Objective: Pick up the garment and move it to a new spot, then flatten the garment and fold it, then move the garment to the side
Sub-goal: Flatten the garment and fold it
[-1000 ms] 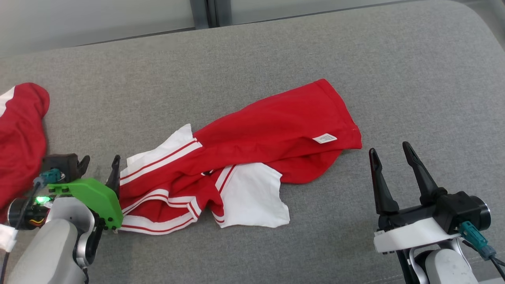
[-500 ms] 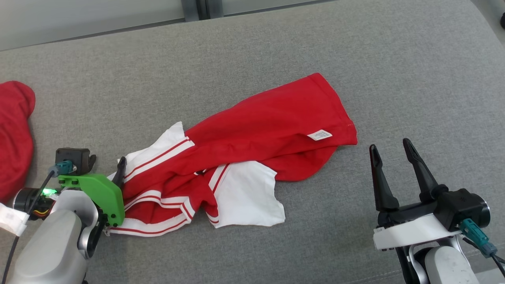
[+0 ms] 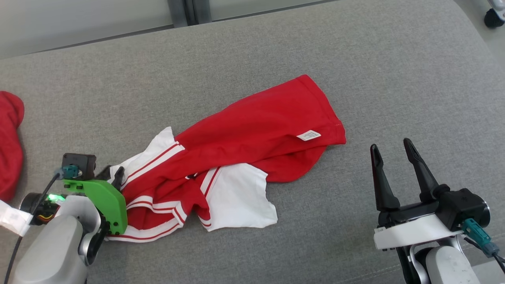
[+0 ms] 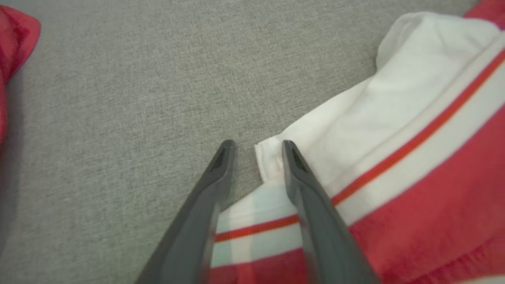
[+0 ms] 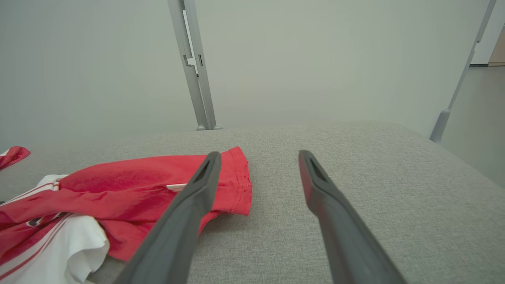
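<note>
Head view looks down on a broad grey woven-fabric bench [image 3: 276, 47]. At its middle lies the crumpled red-and-white cotton garment [image 3: 252, 130]. It stretches from a striped white end at 8 o'clock to a red hemmed end at 2 o'clock. A second heap of red cloth [image 3: 8, 150] lies well apart at 9 o'clock, at the picture's edge. The right pincer [image 3: 390, 144] hovers at 4 o'clock of the garment, apart from it, its two dark fingers spread wide with nothing between them. The left pincer [image 3: 112, 171], beside a green plastic bracket [image 3: 104, 197], sits at the garment's 8 o'clock end. Left wrist view shows its fingers narrowly apart around a white corner of the hem: one finger lies over the white cloth, the other over bare grey fabric, with a gap beside the corner. A small white label [image 3: 308, 135] lies near the red hem at 2 o'clock.
</note>
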You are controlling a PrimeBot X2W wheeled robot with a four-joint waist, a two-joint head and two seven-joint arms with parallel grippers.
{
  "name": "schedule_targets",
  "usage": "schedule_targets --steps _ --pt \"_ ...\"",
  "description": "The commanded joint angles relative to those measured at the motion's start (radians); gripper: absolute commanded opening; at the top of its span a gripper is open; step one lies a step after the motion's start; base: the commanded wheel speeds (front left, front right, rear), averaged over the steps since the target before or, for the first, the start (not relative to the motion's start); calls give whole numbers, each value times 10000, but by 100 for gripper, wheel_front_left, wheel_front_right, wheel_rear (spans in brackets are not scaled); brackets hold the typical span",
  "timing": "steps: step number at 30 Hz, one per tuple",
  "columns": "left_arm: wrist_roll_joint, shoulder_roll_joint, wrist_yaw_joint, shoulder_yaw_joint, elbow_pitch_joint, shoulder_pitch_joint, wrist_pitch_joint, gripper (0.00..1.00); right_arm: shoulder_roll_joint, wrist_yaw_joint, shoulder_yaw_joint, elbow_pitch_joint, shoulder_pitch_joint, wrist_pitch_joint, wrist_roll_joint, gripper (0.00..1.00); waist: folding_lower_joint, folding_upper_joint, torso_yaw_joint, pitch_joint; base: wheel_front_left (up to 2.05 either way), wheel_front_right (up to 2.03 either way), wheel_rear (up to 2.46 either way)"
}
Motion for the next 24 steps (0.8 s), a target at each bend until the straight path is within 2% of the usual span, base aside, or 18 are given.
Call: schedule_targets --steps 1,11,14,17,21,24 --pt "-82 50 -93 -75 35 303 76 0 -21 -14 -5 -18 -40 -2 46 100 0 0 -28 -36 0 0 0" --pt "350 651 494 530 -1366 -397 -1695 0 -19 -14 -5 96 186 -2 165 100 0 0 47 -578 0 0 0" --pt "346 764 423 624 -2000 -423 -2012 0 -19 -14 4 100 229 -2 228 100 0 0 77 -731 0 0 0" --pt "126 805 280 518 -2748 62 -1815 0 -19 -14 58 90 272 -2 275 100 0 0 112 -805 0 0 0" --pt "-26 630 501 371 -3659 937 -1871 0 -19 -14 171 33 244 -3 602 100 0 0 204 -761 0 0 0" --pt "-98 475 620 327 -4147 1634 -2278 0 -24 -14 246 457 143 -2 1087 100 0 0 311 -691 0 0 0"
